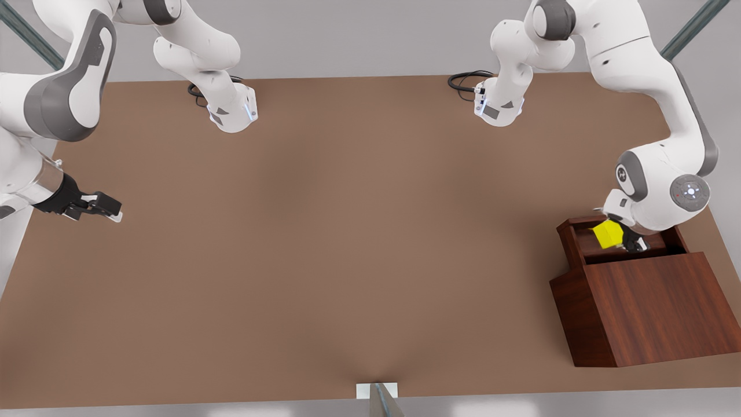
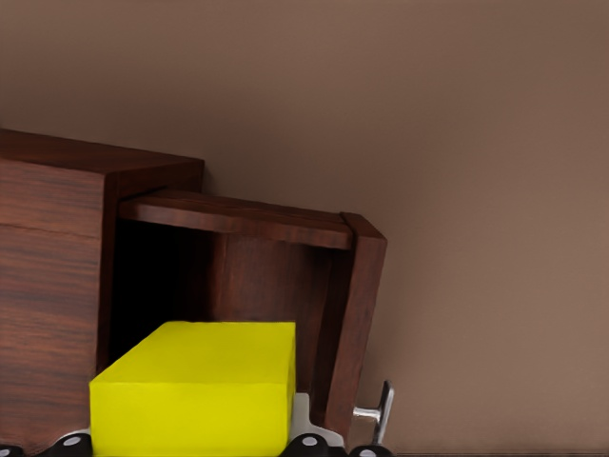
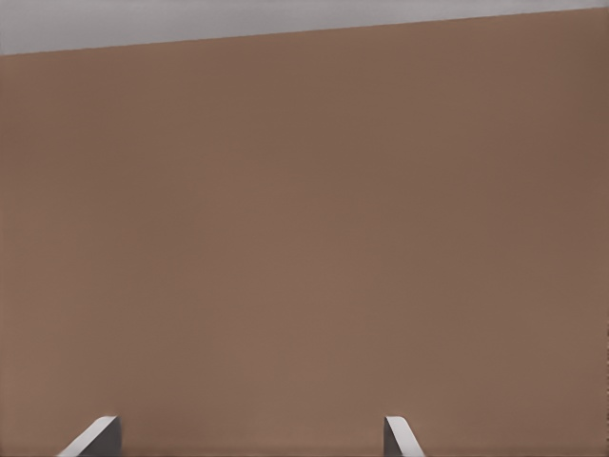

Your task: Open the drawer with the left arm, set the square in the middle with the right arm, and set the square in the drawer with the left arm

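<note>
While the drawer stands pulled out of the slant-topped cabinet near the tabletop's corner at the front view's lower right, the left tool hangs over the open drawer, closed on the square, which sits tilted between its fingers above the drawer's inside. From the left wrist view the yellow square sits close before the camera, with the drawer's wooden walls behind it and the silver handle on the drawer's front panel. Along the tabletop's edge at the front view's left, the right tool waits above bare surface, its fingers spread wide apart with nothing between them.
</note>
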### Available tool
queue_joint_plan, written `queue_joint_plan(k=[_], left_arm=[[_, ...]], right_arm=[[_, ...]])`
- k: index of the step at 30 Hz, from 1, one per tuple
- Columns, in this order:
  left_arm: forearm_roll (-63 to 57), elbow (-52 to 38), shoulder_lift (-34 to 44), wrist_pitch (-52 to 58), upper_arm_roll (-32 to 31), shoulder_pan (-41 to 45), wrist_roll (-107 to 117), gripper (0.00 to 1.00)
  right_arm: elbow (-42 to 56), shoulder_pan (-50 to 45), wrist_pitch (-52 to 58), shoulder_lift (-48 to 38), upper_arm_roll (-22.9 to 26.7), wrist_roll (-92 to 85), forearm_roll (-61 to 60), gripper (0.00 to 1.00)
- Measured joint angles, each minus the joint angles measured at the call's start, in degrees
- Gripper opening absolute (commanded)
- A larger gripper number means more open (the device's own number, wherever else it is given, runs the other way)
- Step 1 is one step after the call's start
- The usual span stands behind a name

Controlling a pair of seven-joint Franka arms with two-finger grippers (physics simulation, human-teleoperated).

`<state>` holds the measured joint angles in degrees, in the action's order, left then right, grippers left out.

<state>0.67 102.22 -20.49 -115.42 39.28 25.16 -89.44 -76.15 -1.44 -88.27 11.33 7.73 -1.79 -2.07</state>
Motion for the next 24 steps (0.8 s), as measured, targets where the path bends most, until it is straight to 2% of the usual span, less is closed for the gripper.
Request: queue_joint_plan(k=[3,4,5,11,13,16,17,19,20,24], left_arm=[[0.7,-0.1,-1.3,-1.2,0.0,-0.9,-1.4,0.72],[0.9,-0.1,-1.4,-1.6,0.0,-1.1,-2.0,0.76],[1.1,-0.1,-1.4,-1.9,0.0,-1.3,-2.3,1.00],[2.0,-0.2,-1.5,-1.2,0.2,-1.2,0.0,1.00],[3.4,-1.0,1.2,1.6,-0.3,-0.5,17.0,1.00],[4.6,-10.6,0.9,12.1,-1.7,2.7,51.5,1.00],[4.7,-13.1,1.3,12.6,-6.2,2.4,64.8,1.00],[3.6,-17.5,3.0,12.8,-24.0,-8.5,84.0,1.00],[2.9,-19.2,3.7,12.8,-31.0,-13.1,89.3,1.00],[0.7,-19.4,7.3,13.6,-40.2,-18.6,92.1,1.00]], right_arm=[[-0.1,0.1,0.0,0.0,0.0,0.0,0.0,1.00],[-0.1,0.1,0.0,0.1,0.0,0.0,0.0,1.00],[-0.1,0.1,-0.1,0.1,0.0,0.0,0.0,1.00],[-0.1,0.0,-0.1,0.1,0.0,0.0,0.0,1.00],[0.0,0.0,-0.1,0.1,0.0,0.1,0.0,1.00],[0.0,0.0,-0.1,0.1,0.0,0.2,0.0,1.00],[0.0,0.0,-0.1,0.0,0.0,0.2,0.0,1.00],[0.0,-0.1,-0.1,0.0,0.0,0.1,0.0,1.00],[0.1,0.0,-0.1,0.0,0.0,0.1,0.0,1.00],[0.0,0.0,-0.1,0.1,0.0,0.2,0.0,1.00]])
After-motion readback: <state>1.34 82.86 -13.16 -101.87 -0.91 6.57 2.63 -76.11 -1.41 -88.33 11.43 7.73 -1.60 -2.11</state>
